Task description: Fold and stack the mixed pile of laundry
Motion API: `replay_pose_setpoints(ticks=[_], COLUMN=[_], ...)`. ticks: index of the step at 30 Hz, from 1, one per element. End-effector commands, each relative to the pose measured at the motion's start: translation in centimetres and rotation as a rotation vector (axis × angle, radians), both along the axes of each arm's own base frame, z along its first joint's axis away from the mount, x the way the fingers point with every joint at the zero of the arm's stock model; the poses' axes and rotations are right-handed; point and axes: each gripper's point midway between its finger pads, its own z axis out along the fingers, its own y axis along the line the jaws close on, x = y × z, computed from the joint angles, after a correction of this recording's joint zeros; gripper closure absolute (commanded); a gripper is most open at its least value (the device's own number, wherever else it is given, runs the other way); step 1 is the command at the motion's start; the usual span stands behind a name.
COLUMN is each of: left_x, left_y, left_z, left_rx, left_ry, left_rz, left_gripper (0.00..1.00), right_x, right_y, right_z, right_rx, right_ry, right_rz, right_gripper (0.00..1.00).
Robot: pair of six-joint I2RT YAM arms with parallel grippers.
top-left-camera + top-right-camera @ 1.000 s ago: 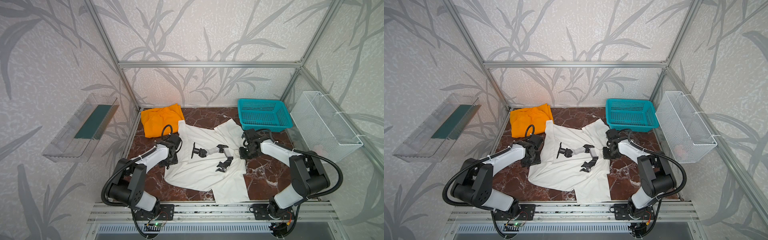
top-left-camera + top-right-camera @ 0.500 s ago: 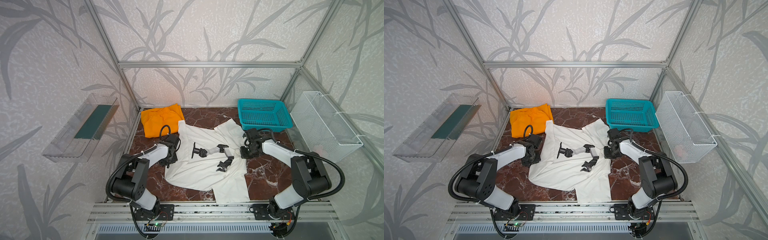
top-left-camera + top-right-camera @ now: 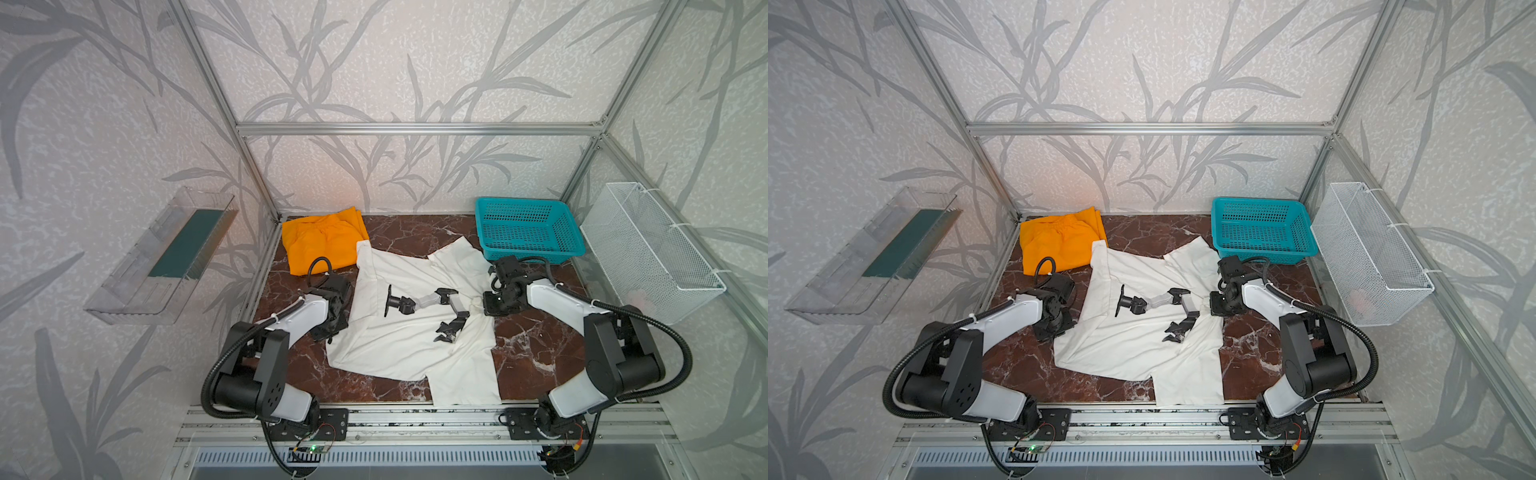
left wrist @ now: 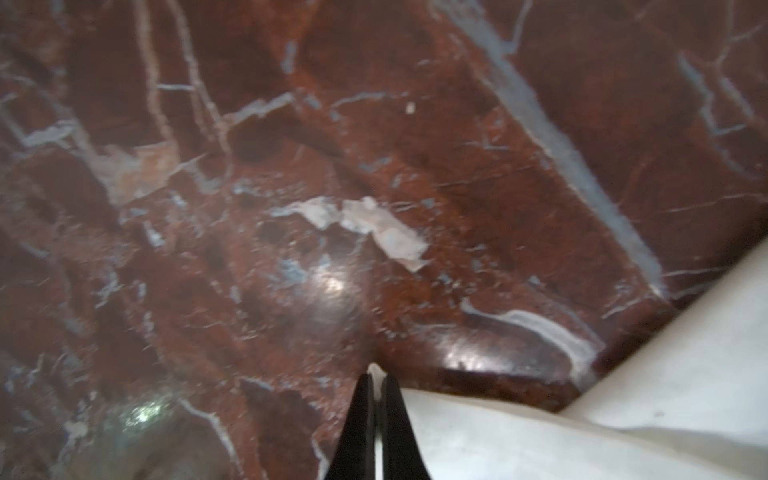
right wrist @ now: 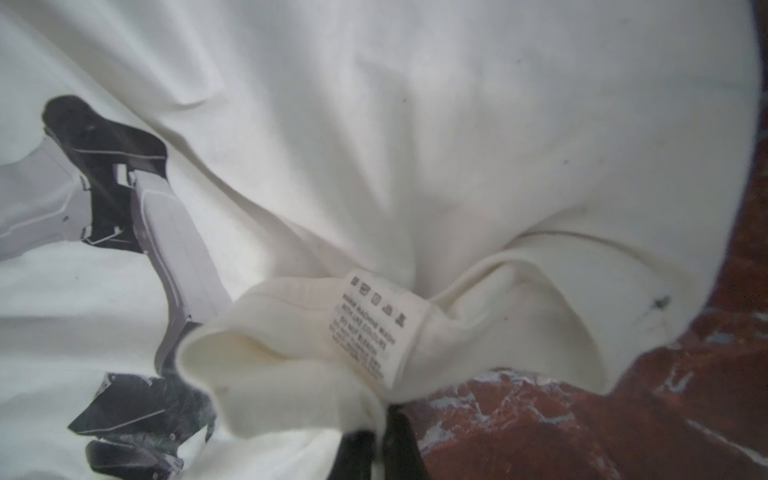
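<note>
The white shirt (image 3: 399,345) (image 3: 1125,345) lies spread on the middle of the marble table, its black-grey graphic (image 3: 424,307) facing up. Orange trousers (image 3: 320,241) (image 3: 1059,241) lie folded at the back left, the shirt's corner touching them. My left gripper (image 4: 376,378) (image 3: 330,330) sits low at the shirt's left edge, shut on a tip of white cloth (image 4: 540,440). My right gripper (image 5: 380,419) (image 3: 488,309) is at the shirt's right edge, shut on a bunched fold beside the care label (image 5: 374,324).
A teal basket (image 3: 528,232) stands at the back right, close behind my right wrist. A white wire basket (image 3: 648,253) hangs on the right wall and a clear tray (image 3: 166,253) on the left wall. Bare marble (image 3: 536,353) shows right of the shirt.
My left gripper has closed from open onto the shirt's left edge. The right gripper stays shut on the right edge, hardly moved.
</note>
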Motion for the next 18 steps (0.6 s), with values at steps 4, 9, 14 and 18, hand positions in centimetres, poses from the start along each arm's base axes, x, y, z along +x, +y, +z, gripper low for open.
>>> replay_pose_setpoints(ticks=[4,9,14,18], left_x=[-4.5,-8.2,-8.5,-5.5], left_y=[3.6,4.7,3.8,2.8], left_z=[3.3,2.8,1.8,3.6], left_rx=[0.066,0.044,-0.037,-0.066], left_ry=[-0.107,-0.211,-0.250,-0.291], left_rz=[0.229,0.410,0.429,0.293], left_gripper=[1.00,1.00,0.81,0.54], right_x=[0.1,-0.1,0.0,0.0], right_y=[-0.8,-1.4,-1.4,-1.2], right_z=[0.9,1.0,0.7,0.5], right_rx=[-0.020,-0.042,-0.036,-0.031], right_ry=[-0.026,-0.031,-0.022,-0.011], right_rz=[-0.030,-0.044,-0.047,-0.045], right_gripper=[1.00,1.00,1.00,1.00])
